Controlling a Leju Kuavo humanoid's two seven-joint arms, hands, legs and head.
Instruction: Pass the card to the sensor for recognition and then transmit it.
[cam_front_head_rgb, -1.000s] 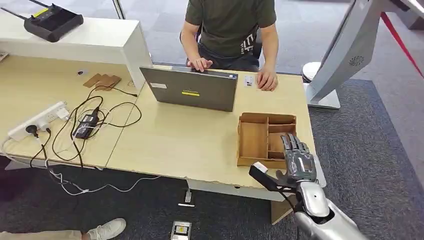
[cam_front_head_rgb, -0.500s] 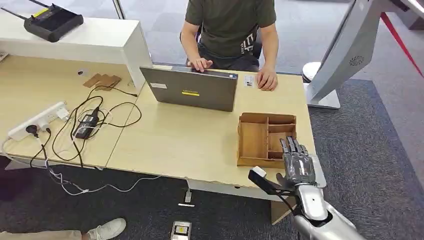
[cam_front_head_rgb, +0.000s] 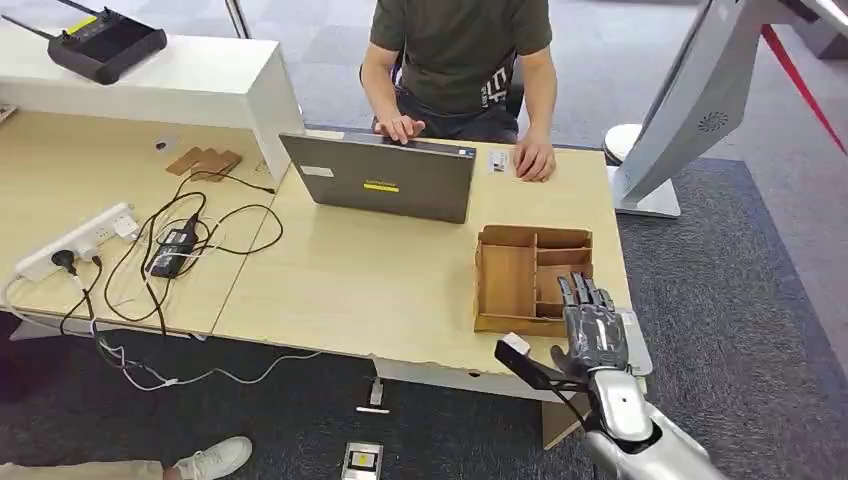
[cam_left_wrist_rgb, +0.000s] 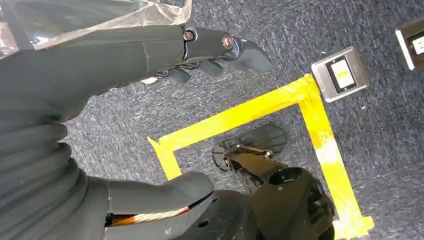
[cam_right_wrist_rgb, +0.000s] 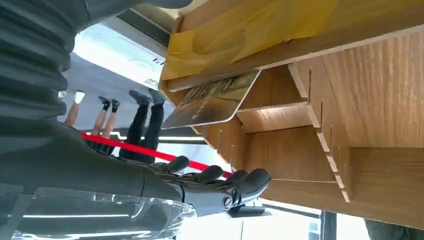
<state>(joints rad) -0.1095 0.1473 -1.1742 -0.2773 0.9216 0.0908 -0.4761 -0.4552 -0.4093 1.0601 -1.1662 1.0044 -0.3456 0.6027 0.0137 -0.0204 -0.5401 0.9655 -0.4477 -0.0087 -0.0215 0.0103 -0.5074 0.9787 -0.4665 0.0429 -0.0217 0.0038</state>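
The right robot hand (cam_front_head_rgb: 596, 328) hovers at the near right edge of the surface (cam_front_head_rgb: 380, 275), its fingers (cam_front_head_rgb: 590, 292) stretched out straight over the near right corner of the wooden organizer tray (cam_front_head_rgb: 530, 275) and its thumb (cam_front_head_rgb: 525, 358) splayed off to the side; it holds nothing. In the right wrist view that robot hand (cam_right_wrist_rgb: 150, 185) reaches toward the tray's (cam_right_wrist_rgb: 350, 125) open compartments, and the card (cam_right_wrist_rgb: 212, 102) lies in a small compartment of the tray, tilted against a divider, apart from the fingertips (cam_right_wrist_rgb: 250, 181). The left robot hand (cam_left_wrist_rgb: 150, 55) hangs over grey carpet marked with yellow tape (cam_left_wrist_rgb: 300, 115), fingers loosely extended with the thumb apart, holding nothing. Beyond the tray a closed-backed laptop (cam_front_head_rgb: 380, 180) stands on the surface, and a person (cam_front_head_rgb: 460, 60) sits behind it with one hand at the keyboard and the other resting beside a small card-like item (cam_front_head_rgb: 497, 161). Farther left lie a power strip (cam_front_head_rgb: 75, 240) and tangled cables (cam_front_head_rgb: 190, 240).
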